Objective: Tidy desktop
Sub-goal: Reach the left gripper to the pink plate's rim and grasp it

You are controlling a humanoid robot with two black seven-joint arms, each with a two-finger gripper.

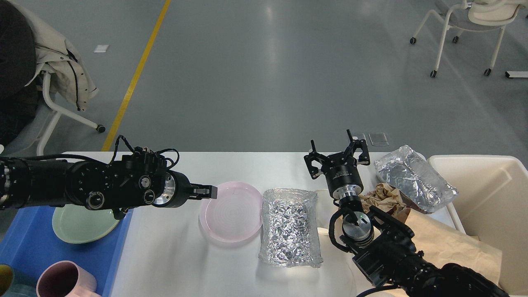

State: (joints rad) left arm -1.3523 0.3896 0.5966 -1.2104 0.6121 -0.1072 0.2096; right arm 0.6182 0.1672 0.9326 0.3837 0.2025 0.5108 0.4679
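The white desktop (173, 255) carries a pink plate (233, 214), a crinkled foil packet (291, 227) in the middle, a second foil packet (414, 179) at the far right, crumpled brown paper (383, 197) and a brown paper bag (449, 243). My left gripper (208, 192) reaches in from the left, its fingers close together on the pink plate's left rim. My right gripper (335, 156) is open and empty, pointing away over the far edge, between the two foil packets.
A blue tray (29, 247) at the left holds a green plate (80, 227), a pink cup (66, 282) and a teal cup (5, 275). A cream bin (491, 194) stands at the right edge. Chairs stand on the floor beyond.
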